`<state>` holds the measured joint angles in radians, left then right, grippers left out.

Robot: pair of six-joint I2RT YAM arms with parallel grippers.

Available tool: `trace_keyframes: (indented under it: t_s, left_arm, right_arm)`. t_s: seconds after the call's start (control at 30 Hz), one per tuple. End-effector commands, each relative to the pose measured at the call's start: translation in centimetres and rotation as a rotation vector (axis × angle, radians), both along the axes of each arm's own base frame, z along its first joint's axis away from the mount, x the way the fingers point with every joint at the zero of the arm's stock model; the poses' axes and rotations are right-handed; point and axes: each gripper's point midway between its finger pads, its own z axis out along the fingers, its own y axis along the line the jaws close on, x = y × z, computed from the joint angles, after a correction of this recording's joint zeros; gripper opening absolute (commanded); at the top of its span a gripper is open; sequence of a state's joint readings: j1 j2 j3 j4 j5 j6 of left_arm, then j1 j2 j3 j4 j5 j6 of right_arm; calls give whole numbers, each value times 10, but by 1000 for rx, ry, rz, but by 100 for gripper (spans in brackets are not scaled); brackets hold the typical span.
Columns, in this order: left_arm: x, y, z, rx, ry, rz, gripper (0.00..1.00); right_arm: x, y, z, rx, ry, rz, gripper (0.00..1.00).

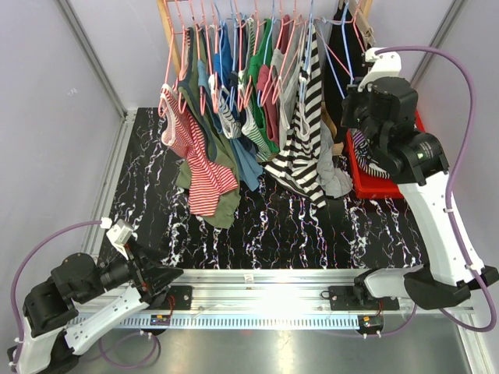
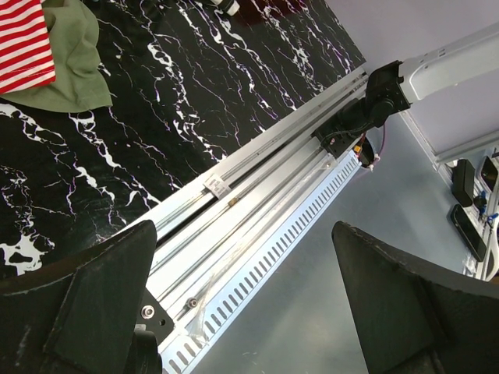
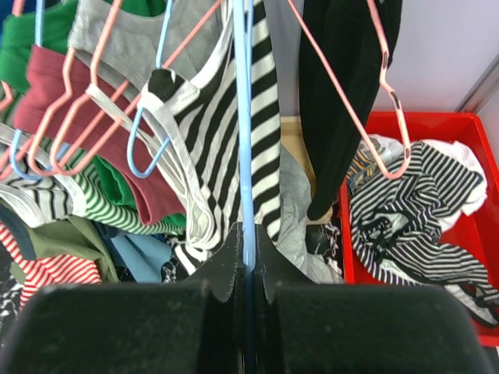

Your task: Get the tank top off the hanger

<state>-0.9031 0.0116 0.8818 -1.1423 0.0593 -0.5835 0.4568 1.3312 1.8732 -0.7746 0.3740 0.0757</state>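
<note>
Tank tops (image 1: pixel 300 156), each on a hanger (image 1: pixel 173 58), crowd a rack (image 1: pixel 166 23) along the table's (image 1: pixel 312 226) far edge, lower ends resting on it; a bin (image 1: pixel 374 189) in the far right corner holds a crumpled garment (image 3: pixel 413 210); a rail (image 1: pixel 257 284) runs along the near edge

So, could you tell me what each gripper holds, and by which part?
Right gripper pinches the blue hanger by a straight wire section; left gripper holds nothing.
</note>
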Motion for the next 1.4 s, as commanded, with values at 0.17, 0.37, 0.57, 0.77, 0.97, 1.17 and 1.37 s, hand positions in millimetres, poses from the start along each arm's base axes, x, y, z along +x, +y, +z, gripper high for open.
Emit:
trace_keyframes:
  t_s: [0.17,0.37,0.57,0.77,0.97,1.17,1.37]
  left_arm:
    - [-2,6,17,-100,-63,5,99]
    - [-5,12,19,-116,-57,18,99]
    - [-7,15,20,-143,-53,18,99]
    - [-8,14,21,-150,-51,10,99]
    - [-7,12,20,-156,-47,6,99]
    - [-6,10,24,-165,-52,5,99]
    - [-1,-1,26,-148,-53,-14,99]
  right_arm:
    - [22,-12,36,74,-113,6,0]
    - [57,-6,24,127,-62,79,0]
    - [85,-6,-9,130,30,100,0]
    - [104,-12,-20,154,53,106,0]
    - [107,-18,-21,165,55,91,0]
    - [66,-9,-21,243,57,147,23]
    - [10,-19,-9,276,9,133,84]
